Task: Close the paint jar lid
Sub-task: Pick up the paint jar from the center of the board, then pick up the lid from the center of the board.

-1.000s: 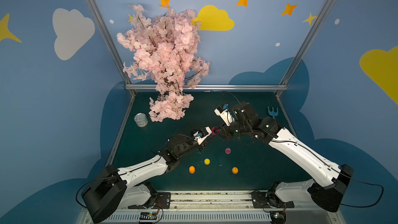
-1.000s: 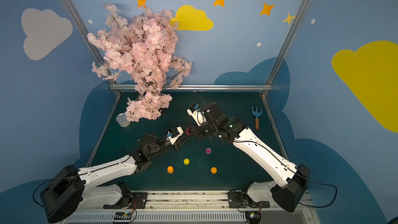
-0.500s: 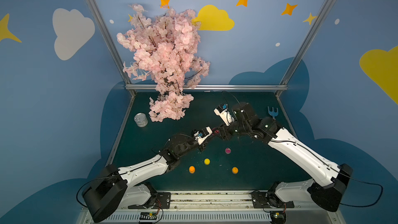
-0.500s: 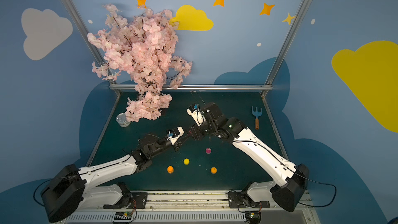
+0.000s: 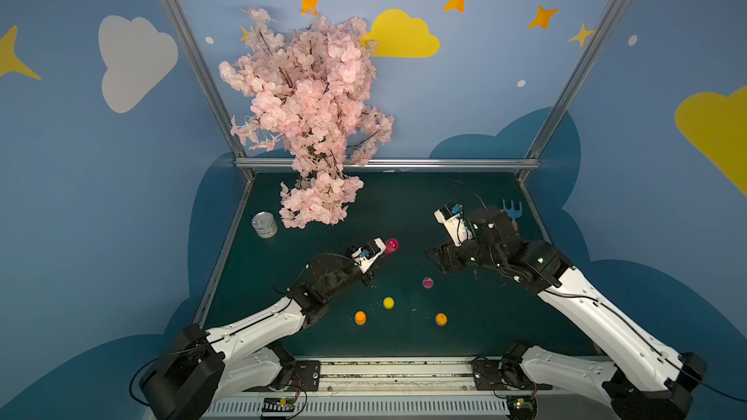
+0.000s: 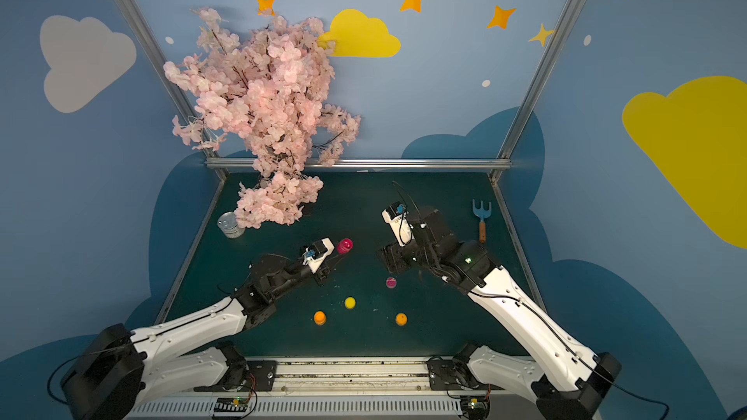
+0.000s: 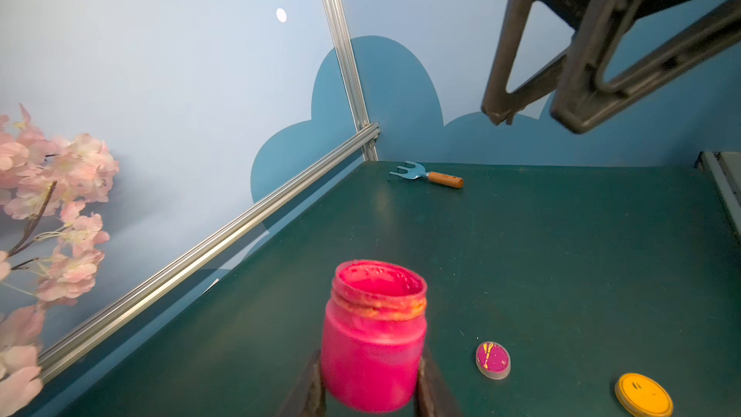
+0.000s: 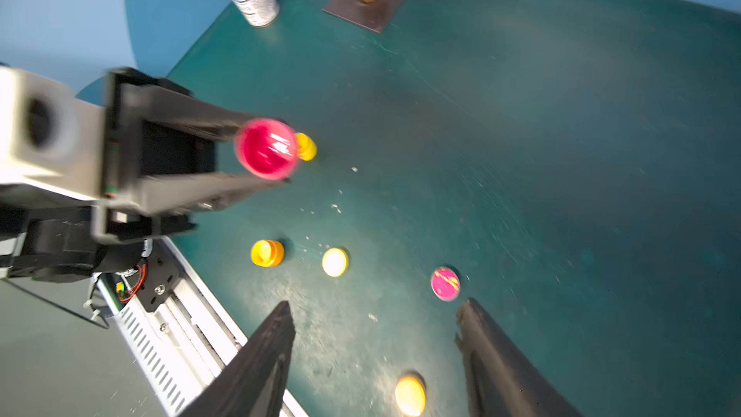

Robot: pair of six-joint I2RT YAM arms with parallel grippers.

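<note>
Right gripper (image 8: 375, 308) changes most: a second ago it sits shut right at the mouth of the small round pink paint jar (image 7: 375, 338). Now it hangs well apart from the jar, off toward the table's right edge, jaws spread wide with nothing between them.

Left gripper (image 5: 382, 254) has drawn back a little to the left with the jar. It is pinched tight on the jar's body and holds it upright over the middle of the dark green table (image 5: 404, 204), apparently lifted clear of the surface. The jar's mouth is open, its rim smeared yellow, and there is no cap on it.

The flat round pink lid with yellow smears (image 5: 427, 282) lies on the table between the jar and the front edge, nearer the right gripper, in the same spot as before.

Meaning: nothing is closed yet. The right arm looks freed to go down for the lid, which shows just beyond its open fingers in the right wrist view.

A small yellow round piece (image 5: 388, 303) and an orange round piece (image 5: 441, 319) lie near the lid toward the front edge and could get bumped or mistaken for it. The blue hand rake with a wooden handle (image 5: 512, 212) sits by the right edge, out of the way.
</note>
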